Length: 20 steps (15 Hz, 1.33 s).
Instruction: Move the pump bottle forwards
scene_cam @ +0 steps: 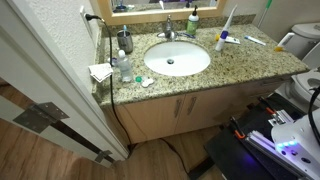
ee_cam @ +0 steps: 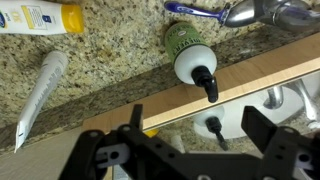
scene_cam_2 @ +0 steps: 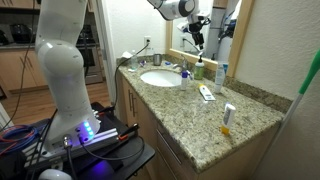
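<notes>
Nearest to us in the wrist view, the gripper (ee_cam: 195, 128) has its dark fingers (ee_cam: 133, 128) spread wide with nothing between them, hanging above and clear of the pump bottle (ee_cam: 188, 48). The bottle stands upright at the back of the speckled granite counter (ee_cam: 110, 55), right against the pale wooden mirror ledge (ee_cam: 270, 68), just beside the chrome faucet (ee_cam: 268, 12). We judge it light and rigid, a slim round plastic body that looks smooth and probably slick, and tall for its base, so it could tip if nudged high. The pump head (ee_cam: 206, 82) is narrow and springy, a poor place to grip. We would close on the green body below the white collar. Farther along the counter lie a soft white tube (ee_cam: 40, 85) and a blue toothbrush (ee_cam: 200, 10). In an exterior view the white oval sink (scene_cam: 177, 60) sits in front of the bottle, though its fill level is too small to tell.
</notes>
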### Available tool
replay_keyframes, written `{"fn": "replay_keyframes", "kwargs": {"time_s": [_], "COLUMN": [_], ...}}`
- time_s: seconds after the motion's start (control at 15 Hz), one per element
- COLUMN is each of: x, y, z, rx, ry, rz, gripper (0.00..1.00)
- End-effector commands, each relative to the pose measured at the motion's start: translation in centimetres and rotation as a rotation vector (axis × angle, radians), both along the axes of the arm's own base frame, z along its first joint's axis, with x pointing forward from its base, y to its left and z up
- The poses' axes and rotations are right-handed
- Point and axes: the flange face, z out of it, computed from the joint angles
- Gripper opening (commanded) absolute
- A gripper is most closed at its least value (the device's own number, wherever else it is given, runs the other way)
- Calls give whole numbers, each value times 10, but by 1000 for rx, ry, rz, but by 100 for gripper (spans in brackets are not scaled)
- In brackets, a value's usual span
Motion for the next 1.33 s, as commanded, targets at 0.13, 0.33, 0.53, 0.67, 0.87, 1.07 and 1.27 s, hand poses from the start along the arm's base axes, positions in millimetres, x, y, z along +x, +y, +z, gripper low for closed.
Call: {"fn": "replay_keyframes", "kwargs": {"time_s": [0.13,0.33,0.53,0.67,0.87,1.07,1.27], "x": [7,15,25,33,45,38,43], "y": [-17,-23,-22,-16,-11,-10,-16], "z": [-22,-28,-36,-42,-51,-50,-61], "rx": [30,69,80,72,62,74,24], "ry": [86,92,75,48,33,48,57], "rz": [86,131,145,118,59,70,51], "gripper": [100,100,100,100,100,100,100]}}
